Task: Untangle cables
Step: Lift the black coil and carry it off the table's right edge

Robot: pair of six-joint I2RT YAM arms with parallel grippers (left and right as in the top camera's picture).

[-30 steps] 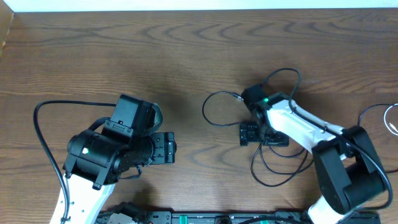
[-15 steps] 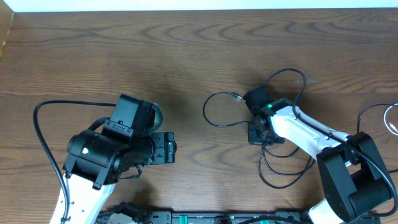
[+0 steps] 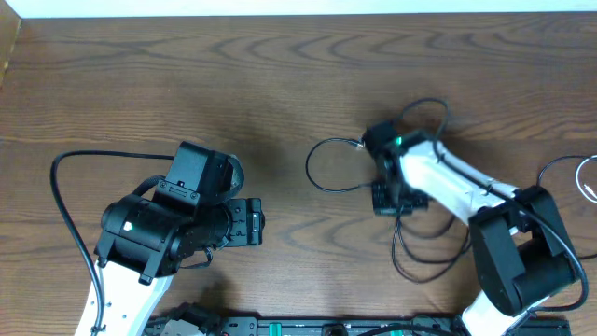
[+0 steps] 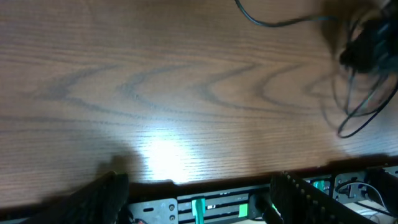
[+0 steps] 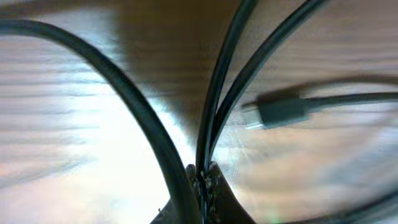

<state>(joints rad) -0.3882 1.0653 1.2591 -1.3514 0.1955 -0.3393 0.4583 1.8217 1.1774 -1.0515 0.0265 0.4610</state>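
Note:
The cables point(image 3: 322, 164) are thin black cords lying in loose loops around my right gripper point(image 3: 390, 197), right of the table's centre. In the right wrist view the right gripper point(image 5: 205, 178) is shut on two black strands point(image 5: 219, 106) that run up from its tips. A third strand point(image 5: 124, 93) curves past on the left, and a small plug end point(image 5: 280, 112) lies on the wood beyond. My left gripper point(image 3: 246, 222) hovers open at the lower left, well apart from the cables. Its left wrist view shows the left gripper point(image 4: 202, 199) holding nothing, with the cables point(image 4: 364, 68) at the top right.
A white cord point(image 3: 586, 177) and a thin dark loop lie at the table's far right edge. A black rail with green parts point(image 4: 199, 208) runs along the near table edge. The thick black lead point(image 3: 62, 201) of the left arm arcs at the left.
The right gripper's jaws, spread wide a second ago, have shut on the black strands. The wrist has shifted slightly and the loops around it moved a little. The left arm is unchanged.

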